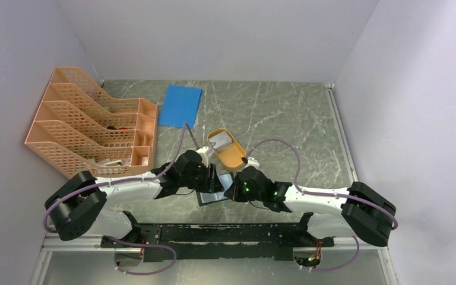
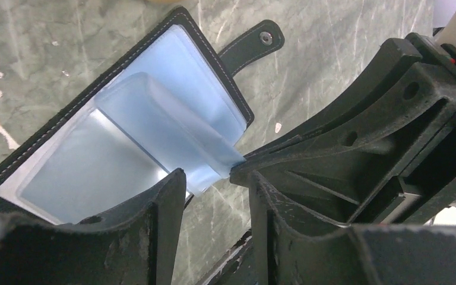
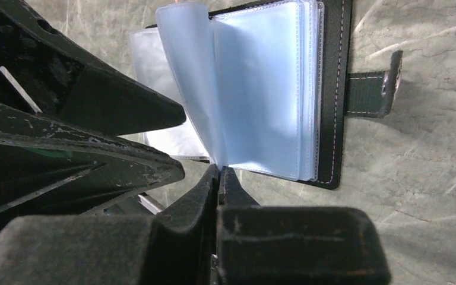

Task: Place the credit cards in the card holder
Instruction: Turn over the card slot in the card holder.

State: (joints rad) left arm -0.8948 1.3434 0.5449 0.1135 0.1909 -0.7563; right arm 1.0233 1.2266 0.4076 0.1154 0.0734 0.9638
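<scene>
Right jaws: the right gripper (image 3: 219, 173) is closed, pinching the free edge of one clear pocket leaf (image 3: 190, 71) and lifting it off the stack.
Left jaws: the left gripper (image 2: 214, 187) stands parted with nothing between its fingers. The lifted leaf's corner lies just beyond its tips.
Card holder: the card holder (image 3: 328, 89) lies open on the table (image 1: 285, 119), directly ahead of both pairs of jaws and between them. Its strap points away from the left jaws.
Cards: the credit cards (image 1: 219, 141) sit in the orange dish (image 1: 237, 159), past the holder on the far side of both jaws. Neither gripper touches them.
Done so far: the holder is open and one pocket is being held up.
In doubt: the pockets in view look empty. A paler patch on the half nearest the left jaws could be a card or the lining; I cannot tell which.
Left to do: probably every card, each needing to be picked from the dish and slid into a pocket.
</scene>
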